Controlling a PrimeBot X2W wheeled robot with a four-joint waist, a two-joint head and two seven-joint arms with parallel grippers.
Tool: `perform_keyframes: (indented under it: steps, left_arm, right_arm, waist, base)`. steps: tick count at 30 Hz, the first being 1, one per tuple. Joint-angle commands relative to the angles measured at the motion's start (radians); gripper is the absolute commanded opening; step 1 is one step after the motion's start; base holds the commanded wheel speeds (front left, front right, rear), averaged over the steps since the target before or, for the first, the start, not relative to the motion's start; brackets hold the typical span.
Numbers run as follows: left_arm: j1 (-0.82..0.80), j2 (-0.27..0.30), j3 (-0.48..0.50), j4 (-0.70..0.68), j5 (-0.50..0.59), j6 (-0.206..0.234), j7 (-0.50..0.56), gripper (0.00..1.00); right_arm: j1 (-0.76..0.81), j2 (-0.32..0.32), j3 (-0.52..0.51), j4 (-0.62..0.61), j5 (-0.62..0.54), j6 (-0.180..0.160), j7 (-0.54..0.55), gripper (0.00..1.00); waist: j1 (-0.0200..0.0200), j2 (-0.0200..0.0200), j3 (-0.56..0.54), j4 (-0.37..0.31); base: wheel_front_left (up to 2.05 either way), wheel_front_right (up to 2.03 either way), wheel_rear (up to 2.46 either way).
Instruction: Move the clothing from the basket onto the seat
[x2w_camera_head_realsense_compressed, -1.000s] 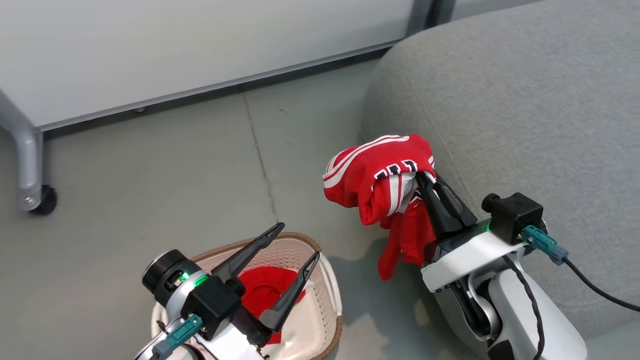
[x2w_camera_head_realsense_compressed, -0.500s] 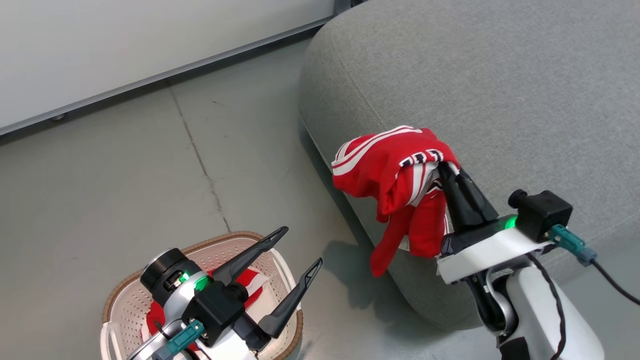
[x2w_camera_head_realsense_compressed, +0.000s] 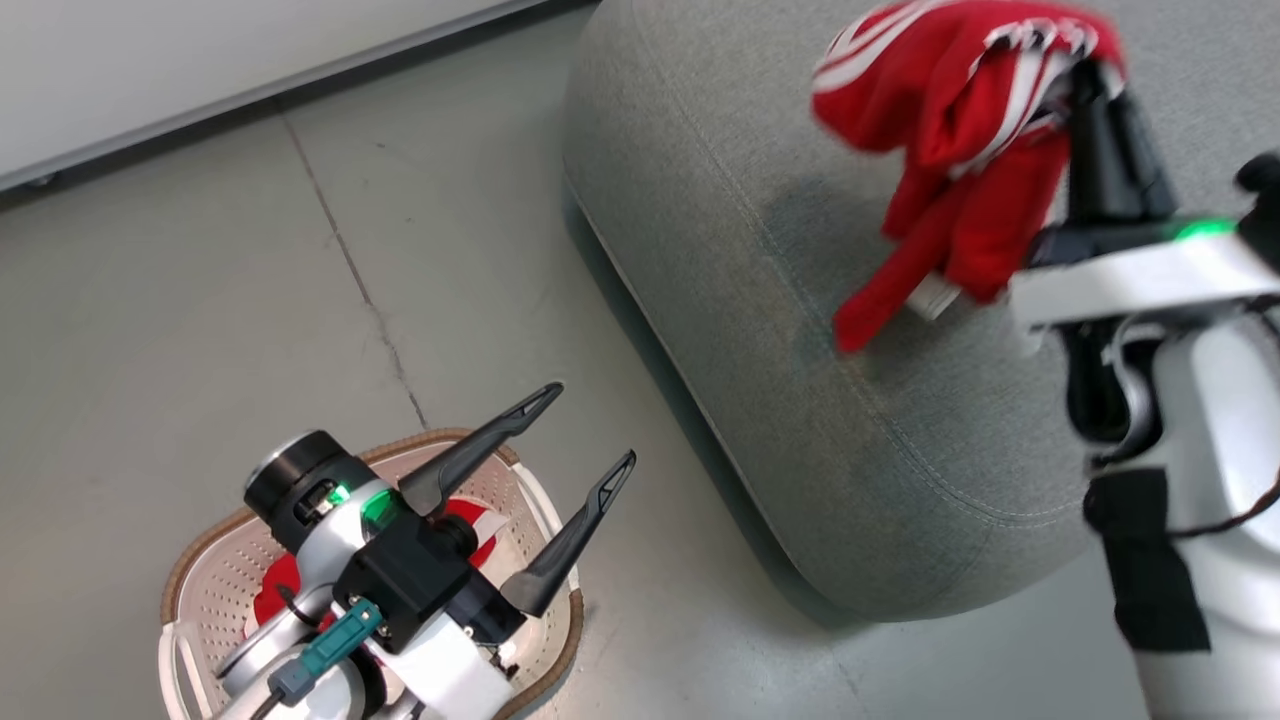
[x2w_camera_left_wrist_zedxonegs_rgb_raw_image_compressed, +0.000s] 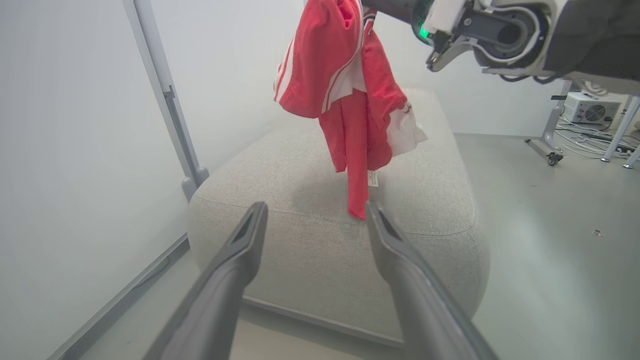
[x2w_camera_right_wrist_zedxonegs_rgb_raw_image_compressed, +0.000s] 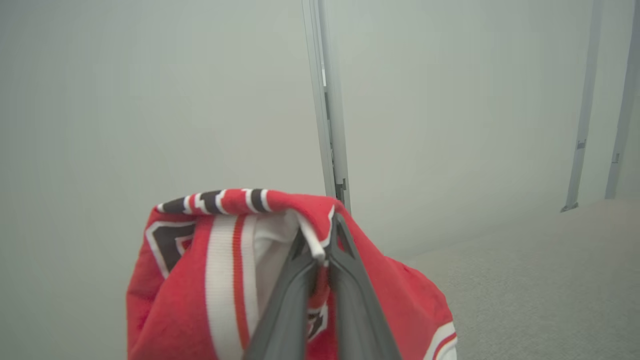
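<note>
Carry step in hand: the right gripper (x2w_camera_right_wrist_zedxonegs_rgb_raw_image_compressed: 324, 240), jaws clenched on a fold of the jersey (x2w_camera_head_realsense_compressed: 950, 130), holds it hanging over the seat (x2w_camera_head_realsense_compressed: 720, 250), lowest tail just above the cushion, perhaps brushing it. Next call: lower a touch, then let go so it lands well on. The left gripper (x2w_camera_head_realsense_compressed: 592, 424), jaws spread and empty, hovers over the basket (x2w_camera_head_realsense_compressed: 215, 585), where more red cloth (x2w_camera_head_realsense_compressed: 265, 600) waits.

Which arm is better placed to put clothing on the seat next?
Right: the right tool is shut on the red jersey above the seat; the left tool hangs open by the basket.
</note>
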Motion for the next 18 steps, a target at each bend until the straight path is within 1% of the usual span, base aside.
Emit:
perform_keyframes:
  steps: [1,2,3,8,11,18]
  left_arm:
    - [-0.016,0.004,0.004,-0.005,0.004,-0.002,-0.001,1.00]
    - [-0.029,0.012,0.005,-0.016,0.006,-0.004,0.005,1.00]
    - [-0.035,0.017,0.006,-0.021,0.007,-0.005,0.005,1.00]
    - [-0.058,0.036,0.015,-0.045,0.006,-0.007,0.012,1.00]
    - [-0.070,0.044,0.009,-0.055,-0.001,-0.012,0.015,1.00]
    - [-0.095,0.062,-0.006,-0.064,-0.003,-0.016,0.010,1.00]
  right_arm:
    - [-0.012,-0.004,-0.003,-0.002,-0.007,0.002,-0.001,0.00]
    - [-0.062,-0.004,-0.042,0.018,-0.031,0.002,-0.001,0.00]
    - [-0.085,-0.004,-0.059,0.028,-0.040,0.002,-0.001,0.00]
    - [-0.165,-0.004,-0.150,0.111,-0.086,0.002,-0.001,0.00]
    - [-0.172,-0.006,-0.210,0.183,-0.124,0.002,-0.001,0.00]
    - [-0.122,-0.007,-0.365,0.366,-0.174,0.002,-0.001,0.00]
  waist:
    - [0.0000,0.0000,0.013,0.009]
    - [0.0000,0.0000,0.032,0.015]
    - [0.0000,0.0000,0.043,0.020]
    - [0.0000,0.0000,0.098,0.036]
    - [0.0000,0.0000,0.133,0.051]
    - [0.0000,0.0000,0.195,0.066]
  base:
    - [0.00,0.00,0.00]
    - [0.00,0.00,0.00]
    - [0.00,0.00,0.00]
    - [0.00,0.00,0.00]
    - [0.00,0.00,0.00]
    - [0.00,0.00,0.00]
